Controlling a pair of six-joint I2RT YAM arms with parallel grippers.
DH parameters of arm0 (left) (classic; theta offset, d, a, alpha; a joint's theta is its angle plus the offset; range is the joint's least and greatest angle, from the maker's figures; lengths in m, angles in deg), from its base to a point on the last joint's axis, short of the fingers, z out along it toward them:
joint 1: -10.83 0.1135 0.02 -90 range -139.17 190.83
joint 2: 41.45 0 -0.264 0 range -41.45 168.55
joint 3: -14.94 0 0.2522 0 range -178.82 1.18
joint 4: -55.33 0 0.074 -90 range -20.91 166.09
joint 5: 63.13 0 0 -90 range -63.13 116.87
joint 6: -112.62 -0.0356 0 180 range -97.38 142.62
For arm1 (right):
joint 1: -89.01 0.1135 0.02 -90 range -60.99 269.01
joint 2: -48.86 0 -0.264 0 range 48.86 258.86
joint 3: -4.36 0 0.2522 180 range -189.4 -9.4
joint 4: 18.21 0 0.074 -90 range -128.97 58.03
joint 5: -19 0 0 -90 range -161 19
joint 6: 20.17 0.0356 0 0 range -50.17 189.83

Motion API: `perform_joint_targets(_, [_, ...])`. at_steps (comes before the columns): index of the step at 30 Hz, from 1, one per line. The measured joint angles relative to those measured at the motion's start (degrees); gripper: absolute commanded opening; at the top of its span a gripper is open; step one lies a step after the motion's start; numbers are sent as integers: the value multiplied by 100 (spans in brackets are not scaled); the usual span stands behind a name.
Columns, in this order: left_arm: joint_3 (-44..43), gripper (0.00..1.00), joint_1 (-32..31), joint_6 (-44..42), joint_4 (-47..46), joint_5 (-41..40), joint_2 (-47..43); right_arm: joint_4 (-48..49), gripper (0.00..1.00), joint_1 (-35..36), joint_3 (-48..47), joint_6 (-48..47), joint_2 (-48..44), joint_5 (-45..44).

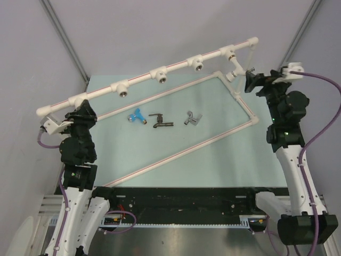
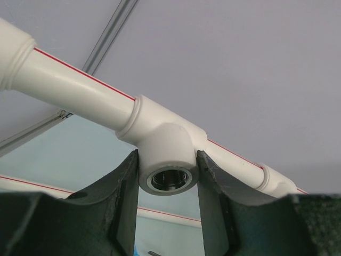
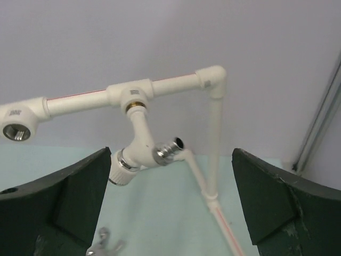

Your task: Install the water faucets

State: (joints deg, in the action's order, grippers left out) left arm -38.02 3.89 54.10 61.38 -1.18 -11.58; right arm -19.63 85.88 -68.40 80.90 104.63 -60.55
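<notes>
Left end effector [image 2: 167,170] clamps a tee fitting [image 2: 160,133] — right end effector [image 3: 171,160] gapes before the white faucet [image 3: 139,136].

Overhead view from behind, 2 wrist views close, all sharing pipe rail [image 1: 159,71]

The pale green table [image 1: 224,160] carries the base loop of a white pipe frame [image 1: 178,154] with red striping. Inside that loop, three faucets lie loose in a row, apart from one another: blue faucet [image 1: 137,116], dark faucet [image 1: 160,121], silver-grey faucet [image 1: 192,119].
</notes>
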Motion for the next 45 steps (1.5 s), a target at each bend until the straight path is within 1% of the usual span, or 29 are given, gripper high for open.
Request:
perform_joint_targets(3, [0, 0, 0, 0, 0, -2, 0, -407, 100, 1106, -343, -1816, 136, -1060])
perform_joint_targets(5, [0, 0, -2, 0, 2, -2, 0, -529, 100, 1613, -413, -2796, 210, -1609])
perform_joint_targets(7, [0, 0, -4, 0, 0, -2, 0, -614, 100, 1980, -424, -3783, 323, -2197])
perform_joint_targets(12, [0, 0, -28, -4, 0, -28, 0, -573, 100, 2616, -428, -5735, 894, -3576])
perform_joint_targets(14, [0, 0, -33, -4, 2, -31, -4, -413, 100, 2815, -428, -6531, 1224, -4074])
perform_joint_targets(17, [2, 0, -37, -4, 4, -31, -15, -131, 100, 2944, -428, -7440, 1611, -4489])
perform_joint_targets(20, [9, 0, -46, -7, 7, -33, -28, 214, 100, 2935, -428, -8172, 1862, -4789])
perform_joint_targets(23, [9, 0, -48, -7, 9, -35, -33, 575, 100, 2881, -428, -8638, 2022, -4946])
perform_joint_targets(25, [9, 0, -55, -9, 9, -42, -37, 802, 99, 2833, -428, -8791, 2122, -4975])
perform_joint_targets(28, [9, 0, -57, -9, 13, -44, -42, 1001, 94, 2730, -428, -8861, 2245, -4920])
perform_joint_targets(29, [9, 0, -59, -9, 13, -46, -42, 1025, 88, 2697, -428, -8841, 2271, -4883])
perform_joint_targets(31, [9, 0, -61, -11, 11, -48, -42, 1003, 80, 2649, -428, -8679, 2299, -4802])
perform_joint_targets(32, [9, 0, -61, -11, 11, -48, -42, 951, 70, 2618, -428, -8531, 2299, -4734])
perform_joint_targets(34, [9, 0, -63, -13, 11, -59, -42, 844, 58, 2568, -437, -8216, 2286, -4614])
perform_joint_targets(35, [11, 0, -66, -20, 11, -70, -42, 846, 47, 2531, -455, -7973, 2247, -4520])
perform_joint_targets(37, [11, 0, -66, -24, 7, -81, -42, 586, 37, 2461, -544, -7423, 2061, -4242])
perform_joint_targets(38, [11, 0, -66, -24, 2, -105, -42, 326, 28, 2420, -540, -7191, 1980, -4111])
perform_joint_targets(40, [13, 0, -66, -33, -4, -155, -42, 72, 21, 2291, -540, -6808, 1891, -3930])
perform_joint_targets(41, [13, 0, -63, -31, -20, -160, -35, -11, 17, 2184, -540, -6288, 1814, -3783])
perform_joint_targets(45, [15, 0, -66, -39, -33, -177, -26, -365, 10, 1867, -540, -4321, 1576, -2704])
